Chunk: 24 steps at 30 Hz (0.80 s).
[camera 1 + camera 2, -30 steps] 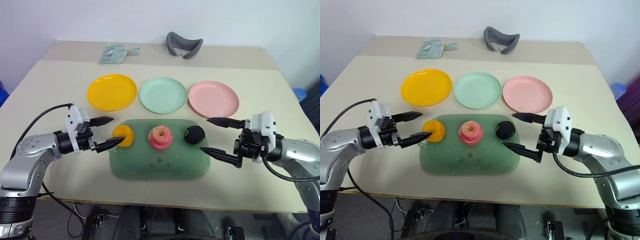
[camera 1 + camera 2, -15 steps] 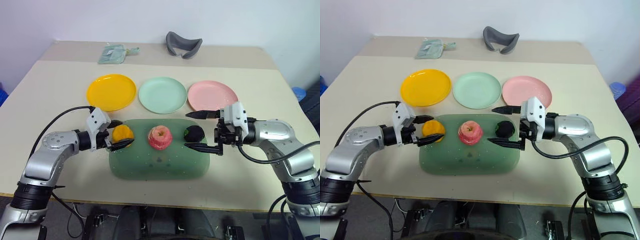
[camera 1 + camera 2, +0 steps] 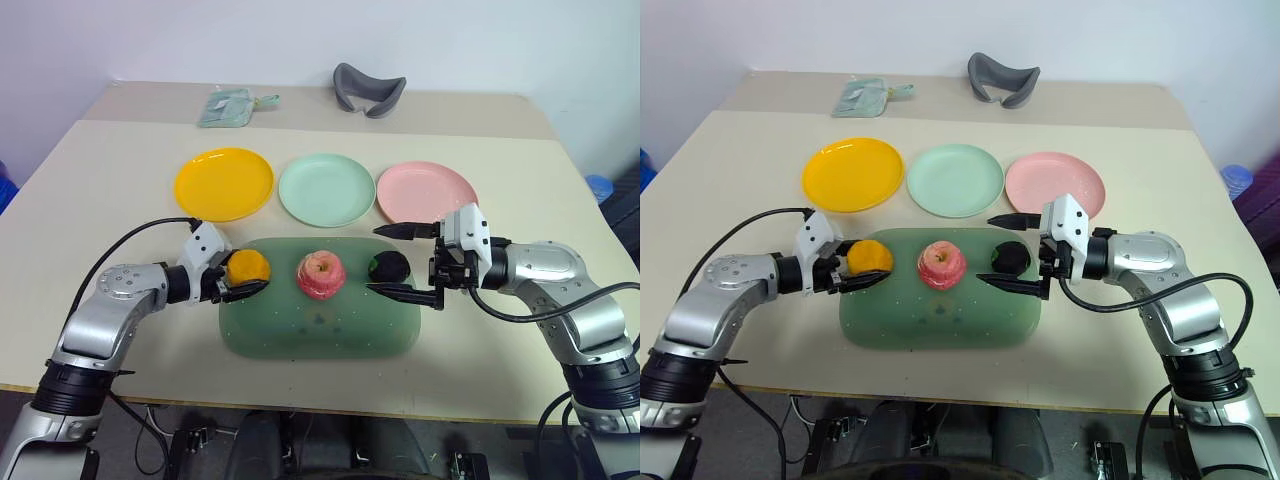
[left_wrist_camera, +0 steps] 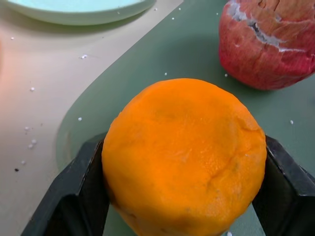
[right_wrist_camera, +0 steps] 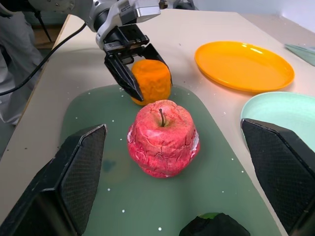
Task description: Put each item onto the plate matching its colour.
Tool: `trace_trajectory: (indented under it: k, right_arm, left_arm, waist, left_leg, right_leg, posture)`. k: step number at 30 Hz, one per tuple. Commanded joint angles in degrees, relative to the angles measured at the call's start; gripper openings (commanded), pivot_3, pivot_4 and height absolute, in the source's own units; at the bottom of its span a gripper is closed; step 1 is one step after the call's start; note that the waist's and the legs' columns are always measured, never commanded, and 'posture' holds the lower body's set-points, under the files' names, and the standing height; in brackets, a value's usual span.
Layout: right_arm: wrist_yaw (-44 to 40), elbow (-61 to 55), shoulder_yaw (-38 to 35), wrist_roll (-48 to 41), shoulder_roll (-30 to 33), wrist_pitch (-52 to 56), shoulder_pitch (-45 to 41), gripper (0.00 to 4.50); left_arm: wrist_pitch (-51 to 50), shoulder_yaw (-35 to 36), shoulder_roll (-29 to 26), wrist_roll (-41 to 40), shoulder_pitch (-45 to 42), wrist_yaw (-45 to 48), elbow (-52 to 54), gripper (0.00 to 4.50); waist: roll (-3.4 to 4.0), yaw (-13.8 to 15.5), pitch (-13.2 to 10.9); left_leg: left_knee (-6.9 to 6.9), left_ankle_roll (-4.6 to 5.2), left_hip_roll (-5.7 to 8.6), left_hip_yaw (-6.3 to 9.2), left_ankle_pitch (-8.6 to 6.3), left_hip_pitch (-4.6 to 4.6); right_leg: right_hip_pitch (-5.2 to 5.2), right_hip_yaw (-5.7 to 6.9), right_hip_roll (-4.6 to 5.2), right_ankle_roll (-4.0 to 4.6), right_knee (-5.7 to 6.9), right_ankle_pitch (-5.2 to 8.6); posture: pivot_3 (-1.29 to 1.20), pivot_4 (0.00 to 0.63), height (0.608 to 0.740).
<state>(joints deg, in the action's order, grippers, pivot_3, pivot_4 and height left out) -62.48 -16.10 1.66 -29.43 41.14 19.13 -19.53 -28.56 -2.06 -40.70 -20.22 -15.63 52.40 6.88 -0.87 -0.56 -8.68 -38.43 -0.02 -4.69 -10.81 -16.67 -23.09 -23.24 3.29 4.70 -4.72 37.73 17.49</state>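
Observation:
The orange-yellow round fruit (image 3: 247, 267) sits at the left end of the dark-green tray (image 3: 320, 338), and my left gripper (image 3: 249, 269) is shut on it, one black finger (image 4: 74, 196) pressed against each side. A pink-red apple (image 3: 320, 275) stands in the tray's middle. At the tray's right end lies the dark knobbly ball (image 3: 391, 266). My right gripper (image 3: 373, 260) is open, one finger beyond the ball and one in front of it, touching neither. Behind the tray lie the yellow plate (image 3: 224, 184), mint plate (image 3: 326, 190) and pink plate (image 3: 427, 194), all bare.
A grey curved band (image 3: 368, 89) and a pale green packet (image 3: 232, 106) lie at the table's far edge. Bare tabletop runs between the tray and the plates and on both sides of the tray.
My left gripper moved right onto the orange fruit and shut on it. My right gripper moved left until its open fingers straddled the dark ball.

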Motion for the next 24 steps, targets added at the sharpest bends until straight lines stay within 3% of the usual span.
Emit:
trace_trajectory:
  k: [1, 6, 12, 20, 24]
  right_arm:
    - [0.5, -1.2, -1.3, 0.1, -0.4, -1.3, 0.1, 4.50]
    - [1.5, -0.4, -0.8, 1.2, -1.6, -3.3, -0.5, 4.50]
    - [2.5, -0.2, -0.6, 1.7, -3.3, -3.1, -2.0, 4.50]
    - [5.6, 1.4, 0.1, 3.3, -5.8, -2.2, -4.8, 4.50]
    - [6.7, 0.8, 0.5, 3.7, -6.7, -1.6, -5.2, 4.50]
  left_arm:
    - [-0.9, 2.0, 1.1, -0.5, -0.7, -2.5, 2.4, 3.08]
    - [-6.9, 5.8, 4.8, -3.5, -5.6, -9.8, 3.9, 3.08]
    - [-7.4, 10.6, 12.4, -0.7, -14.7, -24.2, -3.9, 3.08]
    - [5.0, 10.6, 21.3, 11.8, -31.1, -46.0, -30.1, 3.08]
    - [12.3, 11.1, 23.4, 13.3, -37.4, -49.5, -43.8, 3.08]
  waist:
    - [0.00, 0.0, 0.0]
    - [-0.01, 0.1, 0.0]
    - [-0.02, 0.1, 0.0]
    - [-0.09, 0.2, 0.0]
    - [-0.14, 0.2, -0.1]
  left_leg:
    - [-0.04, 0.00, 0.00, 0.01, 0.00, -0.02]
    - [-0.43, 0.02, -0.05, 0.13, -0.01, -0.21]
    - [-0.67, 0.09, -0.05, 0.22, -0.05, -0.27]
    - [-0.69, 0.09, -0.02, 0.12, -0.05, -0.30]
    - [-0.67, 0.09, -0.02, 0.08, -0.05, -0.31]
  right_leg:
    - [0.00, 0.00, 0.00, 0.00, 0.04, 0.00]
    - [-0.11, 0.04, -0.03, 0.00, 0.31, 0.00]
    - [-0.06, 0.08, -0.02, -0.03, 0.38, -0.01]
    - [-0.07, 0.13, -0.04, -0.04, 0.35, -0.02]
    - [-0.08, 0.17, -0.04, -0.04, 0.34, -0.02]
  posture:
    - [0.00, 0.150, 0.740]
    - [0.00, 0.150, 0.740]
    - [0.00, 0.150, 0.740]
    - [0.00, 0.150, 0.740]
    - [0.00, 0.150, 0.740]
